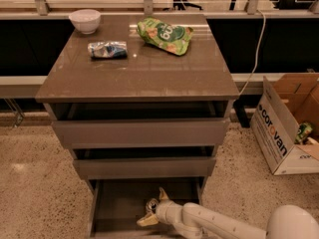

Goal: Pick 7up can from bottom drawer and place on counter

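Now, jaws: mine, inside the bottom drawer (pixel 119 205), spread wide.
7up can (pixel 151 204): upright in that drawer, between my two fingers (pixel 145 221).
Desk (pixel 149 78): above that drawer.

Reaches in low from the bottom right with one white arm (pixel 219 224), forearm running leftward and slightly upward. Swells into a rounded joint (pixel 291 223) at the right edge. Ends in the tool (pixel 151 207), down inside the drawer (pixel 117 203), near its middle. Holds two tan fingers (pixel 162 193) spread wide, one tipped up, the other angled down-left. Straddles the can (pixel 151 203); contact unclear.
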Motion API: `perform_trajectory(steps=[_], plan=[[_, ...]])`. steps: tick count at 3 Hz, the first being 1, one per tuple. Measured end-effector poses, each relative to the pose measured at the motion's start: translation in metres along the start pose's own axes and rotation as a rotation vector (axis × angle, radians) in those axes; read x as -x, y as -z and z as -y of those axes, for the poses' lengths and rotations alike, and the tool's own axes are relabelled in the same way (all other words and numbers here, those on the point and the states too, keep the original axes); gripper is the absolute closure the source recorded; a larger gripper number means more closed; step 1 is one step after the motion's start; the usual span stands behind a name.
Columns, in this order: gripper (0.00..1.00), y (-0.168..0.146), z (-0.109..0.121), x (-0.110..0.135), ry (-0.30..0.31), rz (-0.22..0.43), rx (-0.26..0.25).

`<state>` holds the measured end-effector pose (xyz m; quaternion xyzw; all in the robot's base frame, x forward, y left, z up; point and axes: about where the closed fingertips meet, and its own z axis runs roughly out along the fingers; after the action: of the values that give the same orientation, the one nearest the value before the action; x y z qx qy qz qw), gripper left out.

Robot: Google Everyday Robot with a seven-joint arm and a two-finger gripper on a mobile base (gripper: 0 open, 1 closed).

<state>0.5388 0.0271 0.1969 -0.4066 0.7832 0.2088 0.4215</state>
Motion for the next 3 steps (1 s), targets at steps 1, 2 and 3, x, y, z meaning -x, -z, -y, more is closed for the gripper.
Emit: perform_trajectory(steps=[1, 2, 3], plan=[[0.15, 0.001, 0.000, -0.013, -0.063, 0.033, 0.005], [0.39, 0.006, 0.002, -0.024, -0.107, 0.062, 0.007], [0.61, 0.009, 0.001, -0.011, -0.092, 0.071, 0.015]])
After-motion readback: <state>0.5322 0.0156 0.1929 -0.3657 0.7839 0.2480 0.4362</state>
